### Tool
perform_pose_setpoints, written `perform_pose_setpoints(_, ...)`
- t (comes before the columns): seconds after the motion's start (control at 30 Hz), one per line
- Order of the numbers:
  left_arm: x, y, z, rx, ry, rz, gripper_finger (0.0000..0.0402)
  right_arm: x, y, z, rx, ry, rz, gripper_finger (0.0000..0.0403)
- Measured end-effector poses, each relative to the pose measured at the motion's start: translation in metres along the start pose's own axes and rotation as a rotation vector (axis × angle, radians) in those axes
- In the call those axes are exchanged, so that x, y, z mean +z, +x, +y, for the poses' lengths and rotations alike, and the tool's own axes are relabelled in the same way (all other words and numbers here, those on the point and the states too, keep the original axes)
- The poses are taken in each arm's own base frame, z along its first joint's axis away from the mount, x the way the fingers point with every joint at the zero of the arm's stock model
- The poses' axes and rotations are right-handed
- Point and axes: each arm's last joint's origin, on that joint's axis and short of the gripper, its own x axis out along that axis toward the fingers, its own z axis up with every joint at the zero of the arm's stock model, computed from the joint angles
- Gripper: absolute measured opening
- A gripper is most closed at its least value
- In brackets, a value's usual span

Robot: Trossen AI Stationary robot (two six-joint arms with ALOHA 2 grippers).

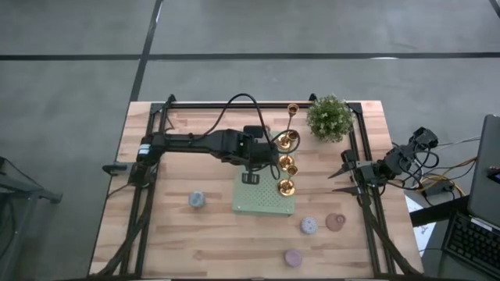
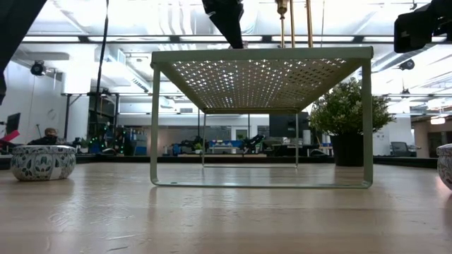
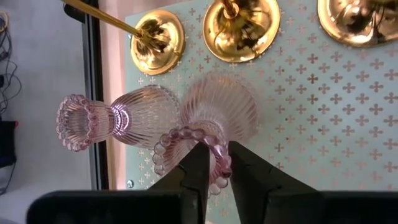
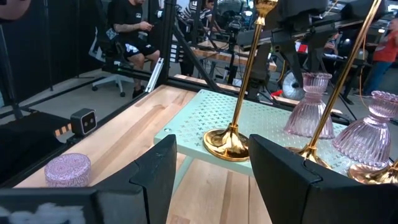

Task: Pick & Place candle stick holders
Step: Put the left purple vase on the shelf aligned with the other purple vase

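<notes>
My left gripper (image 1: 250, 178) hangs over the pale green perforated stand (image 1: 262, 203), part open around the rim of a pink ribbed glass holder (image 3: 217, 112) that stands on it. A second pink glass holder (image 3: 106, 118) stands beside it near the stand's edge. Several gold thin-stemmed holders (image 1: 287, 165) stand in a row along the stand's right side; their bases (image 3: 241, 28) show in the left wrist view. My right gripper (image 1: 344, 176) is open and empty at the table's right side, pointing toward the stand (image 4: 211, 186). My left gripper has the pink holder's beaded top rim (image 3: 217, 163) between its two fingers, at one side of the rim; one finger (image 3: 194, 171) lies over the mouth, the other (image 3: 249, 177) outside. The fingers come from above, pointing down. The holder is upright, its base on the stand.
A green potted plant (image 1: 329, 117) stands at the far right. Small round cups lie on the wood: blue-grey (image 1: 197, 200) left of the stand, lavender (image 1: 309, 225), pink (image 1: 336, 222) and another (image 1: 293, 257) at the near right. People sit in the room beyond (image 4: 130, 31).
</notes>
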Motion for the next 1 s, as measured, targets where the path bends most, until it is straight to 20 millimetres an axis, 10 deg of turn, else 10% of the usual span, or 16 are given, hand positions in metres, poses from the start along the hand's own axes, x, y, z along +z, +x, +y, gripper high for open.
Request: perform_pose_setpoints(1.0,0.007,-0.011,0.006,0.066,-0.041,-0.107,0.0057,0.000,0.000,0.000,0.000,0.000,0.000,0.0194)
